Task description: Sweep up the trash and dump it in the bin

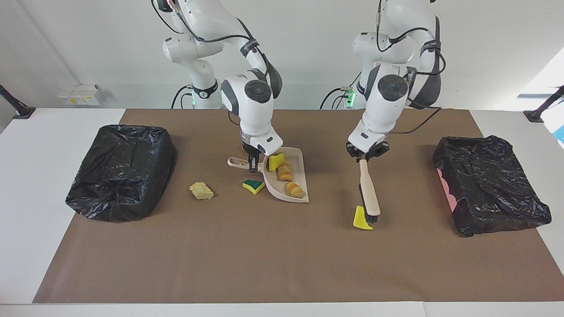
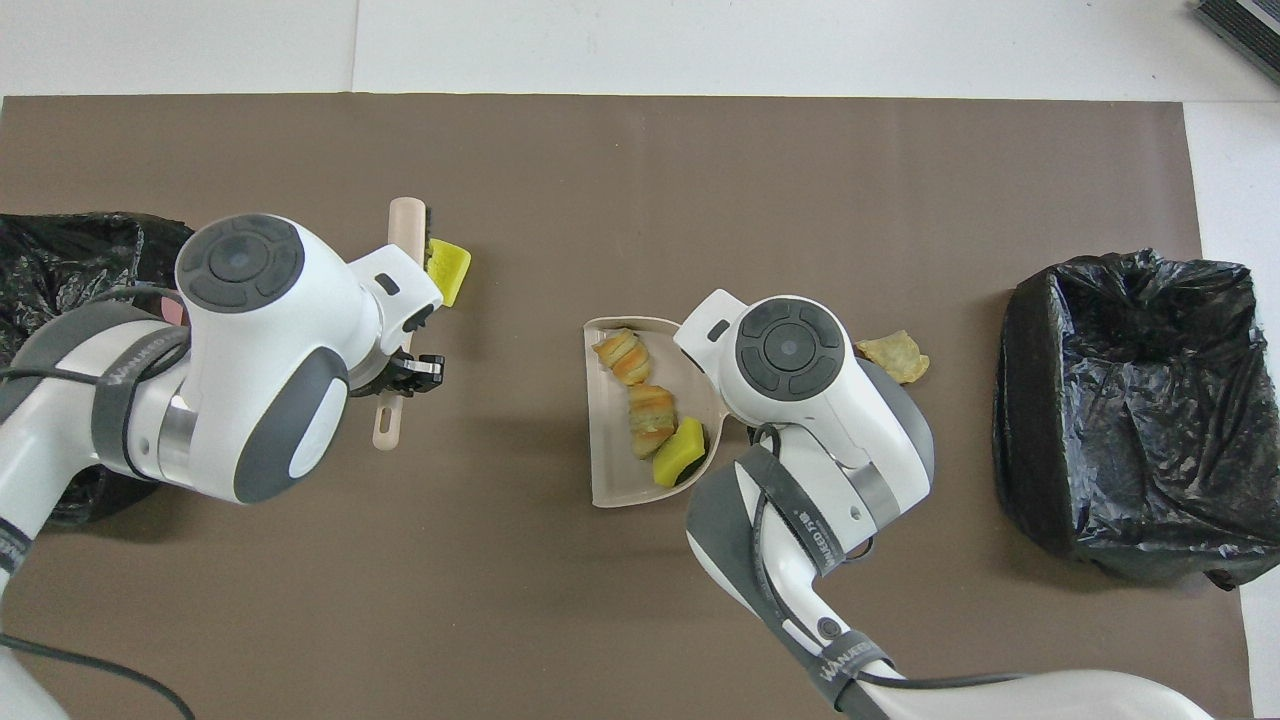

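Observation:
My right gripper (image 1: 252, 164) is shut on the handle of the beige dustpan (image 1: 300, 174), which rests on the brown mat. In the pan lie a yellow sponge piece (image 1: 275, 161) and two brown bread-like lumps (image 1: 294, 190). A green-and-yellow sponge piece (image 1: 253, 186) lies on the mat against the pan's side, and a pale tan chunk (image 1: 201, 190) sits toward the right arm's end. My left gripper (image 1: 364, 157) is shut on the beige brush (image 1: 369, 193). The brush's bristle end stands right beside a lone yellow sponge piece (image 1: 361, 219), toward the left arm's end. From overhead, this brush (image 2: 408, 215) flanks the sponge (image 2: 448, 272).
One bin lined with a black bag (image 1: 121, 169) stands at the right arm's end of the mat. Another (image 1: 489, 185), with a pink edge showing, stands at the left arm's end. The brown mat (image 1: 282, 264) covers most of the white table.

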Robot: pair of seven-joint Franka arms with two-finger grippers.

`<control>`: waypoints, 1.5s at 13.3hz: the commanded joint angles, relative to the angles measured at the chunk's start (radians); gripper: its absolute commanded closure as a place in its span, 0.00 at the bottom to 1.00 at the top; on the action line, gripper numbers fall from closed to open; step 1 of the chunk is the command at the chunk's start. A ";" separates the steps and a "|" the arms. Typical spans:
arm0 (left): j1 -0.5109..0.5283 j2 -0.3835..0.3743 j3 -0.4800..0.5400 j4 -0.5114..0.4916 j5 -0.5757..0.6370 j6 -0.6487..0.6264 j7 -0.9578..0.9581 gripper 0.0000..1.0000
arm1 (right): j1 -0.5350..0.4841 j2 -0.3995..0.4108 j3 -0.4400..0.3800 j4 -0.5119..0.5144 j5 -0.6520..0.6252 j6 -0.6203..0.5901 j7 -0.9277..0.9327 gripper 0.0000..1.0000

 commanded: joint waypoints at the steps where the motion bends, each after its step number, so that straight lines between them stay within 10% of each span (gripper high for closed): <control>1: 0.060 0.116 -0.014 0.110 0.087 -0.038 0.046 1.00 | -0.003 -0.001 0.004 -0.007 -0.019 -0.005 0.045 1.00; 5: 0.145 0.173 -0.014 0.181 0.137 -0.051 0.196 1.00 | -0.003 -0.001 0.004 -0.007 -0.019 -0.007 0.065 1.00; 12: 0.108 0.075 -0.029 -0.034 0.099 -0.025 0.302 1.00 | -0.003 -0.003 0.004 -0.005 -0.019 -0.007 0.065 1.00; 20: -0.091 -0.017 -0.032 -0.163 -0.090 -0.031 0.298 1.00 | -0.003 -0.003 0.004 -0.007 -0.019 -0.007 0.065 1.00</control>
